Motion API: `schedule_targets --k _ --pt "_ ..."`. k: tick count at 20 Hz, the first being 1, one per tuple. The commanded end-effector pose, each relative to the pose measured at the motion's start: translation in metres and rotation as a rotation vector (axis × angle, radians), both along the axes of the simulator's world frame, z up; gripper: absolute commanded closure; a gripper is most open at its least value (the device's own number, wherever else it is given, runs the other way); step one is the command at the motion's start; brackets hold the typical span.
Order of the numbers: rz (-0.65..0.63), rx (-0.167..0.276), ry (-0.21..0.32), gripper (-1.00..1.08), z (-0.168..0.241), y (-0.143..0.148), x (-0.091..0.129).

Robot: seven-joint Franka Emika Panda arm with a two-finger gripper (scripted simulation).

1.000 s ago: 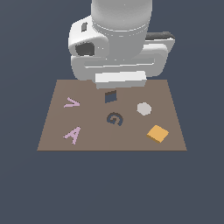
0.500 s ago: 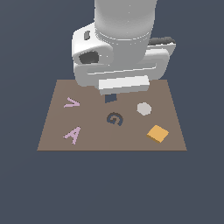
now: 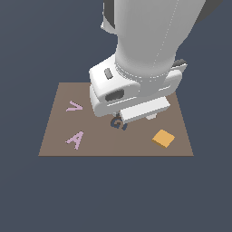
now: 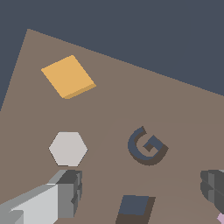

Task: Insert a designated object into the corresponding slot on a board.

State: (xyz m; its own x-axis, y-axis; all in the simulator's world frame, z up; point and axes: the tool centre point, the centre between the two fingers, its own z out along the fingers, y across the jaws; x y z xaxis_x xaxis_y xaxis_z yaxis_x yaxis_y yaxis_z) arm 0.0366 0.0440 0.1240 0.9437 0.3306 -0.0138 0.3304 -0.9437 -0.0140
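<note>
The board (image 3: 59, 140) was a flat brown rectangle lying on a plain dark ground, and two cutouts were sunk into its matte face. In the wrist view the square slot (image 4: 134, 205) showed dark navy inside with nothing in it, and the G-shaped cutout (image 4: 147, 146) close by it was likewise unfilled. The orange block (image 3: 163, 138) lay flat on the board near its right edge in the exterior view, well apart from the slot, a thin square slab with a darker side face. A pale grey hexagon (image 4: 68, 148) sat between the block and the slot's side of the board, flat and six-sided. Two pink letters, a V (image 3: 74, 107) and an A (image 3: 75, 139), lay toward the exterior view's left. The gripper (image 4: 140, 192) hung above the slot with its grey fingers (image 4: 70, 190) spread wide and nothing between them. The white arm hid the middle of the board in the exterior view.
</note>
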Motion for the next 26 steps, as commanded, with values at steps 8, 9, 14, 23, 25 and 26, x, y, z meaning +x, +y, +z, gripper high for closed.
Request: schedule_targets --k 8,9,14,23,25,26 --pt "0.354 0.0 -0.011 -0.92 -0.042 0.053 0.043" --pt "0.386 -0.001 -0.012 -0.92 -0.045 0.059 0.046" --pt "0.521 -0.001 -0.016 -0.92 -0.06 0.083 0.056" --pt "0.641 -0.003 -0.02 -0.92 -0.074 0.107 0.062" --pt "0.645 -0.003 -0.02 -0.92 -0.074 0.107 0.062" --pt "0.639 -0.002 -0.019 -0.92 -0.074 0.107 0.061"
